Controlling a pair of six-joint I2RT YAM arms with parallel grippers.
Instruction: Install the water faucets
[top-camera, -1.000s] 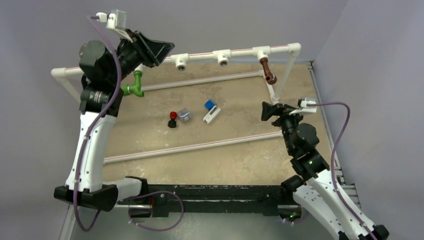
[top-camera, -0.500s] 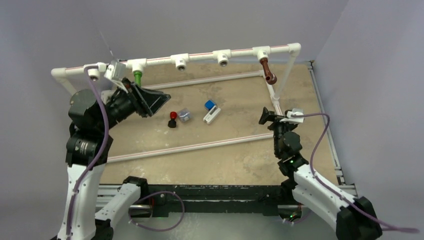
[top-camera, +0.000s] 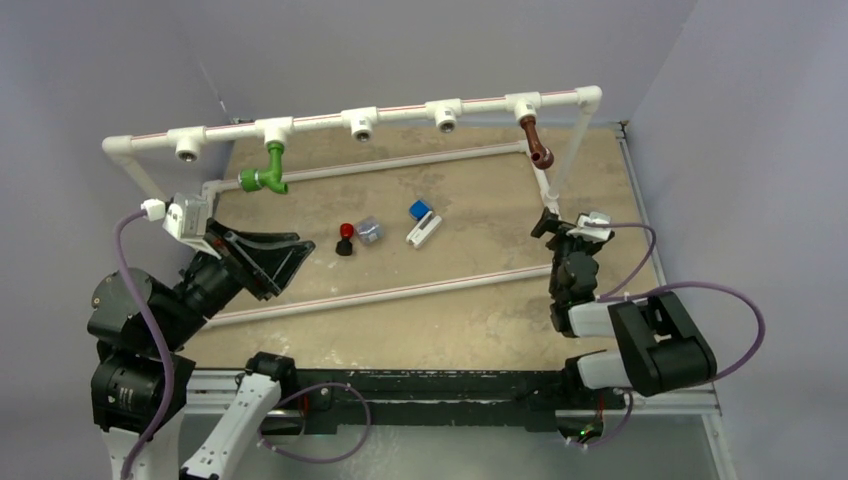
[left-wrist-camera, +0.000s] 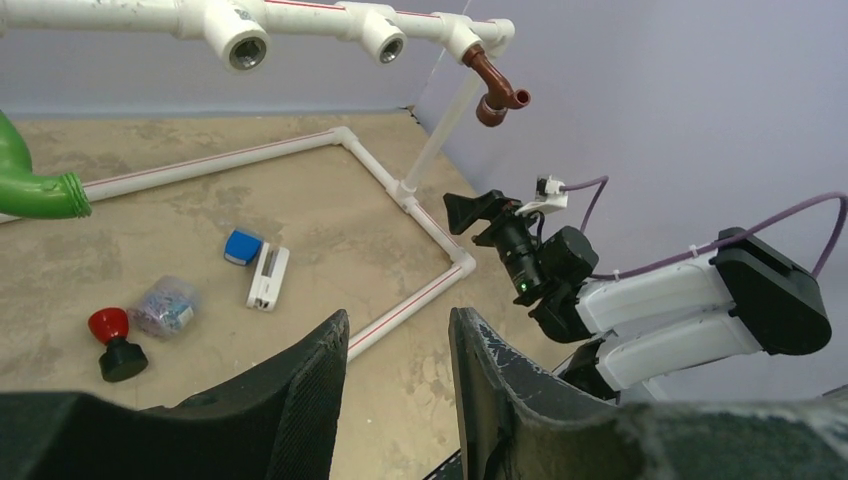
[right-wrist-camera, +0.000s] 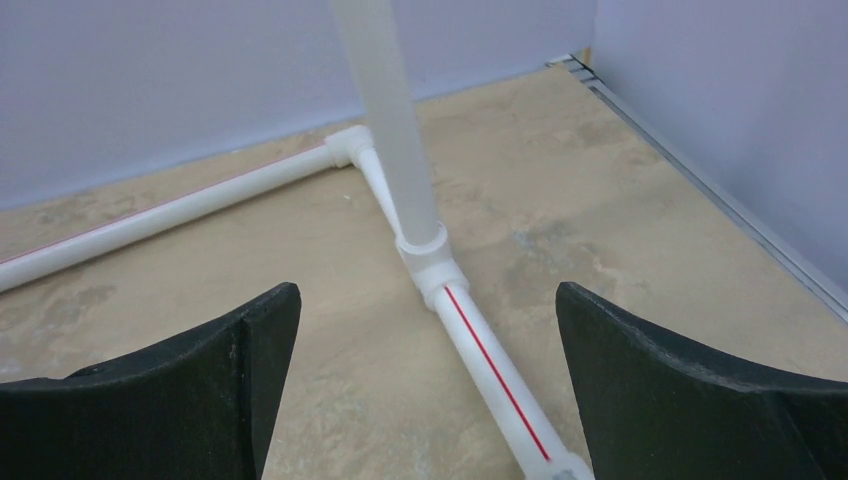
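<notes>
Green faucet (top-camera: 264, 172) and brown faucet (top-camera: 536, 143) hang from the top pipe (top-camera: 400, 109) (seemingly seated; joints hard to judge). Left claw (left-wrist-camera: 397, 330) half-open, right claw (right-wrist-camera: 425, 300) wide, both empty: retreat without knocking that pipe.

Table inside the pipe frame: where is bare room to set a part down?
Bare: the strip between the front rail and the arm bases, and the patch between the blue-white block and the right upright pipe. Crowded: mid-table around the red-and-black knob, and the left side under the left end effector.
</notes>
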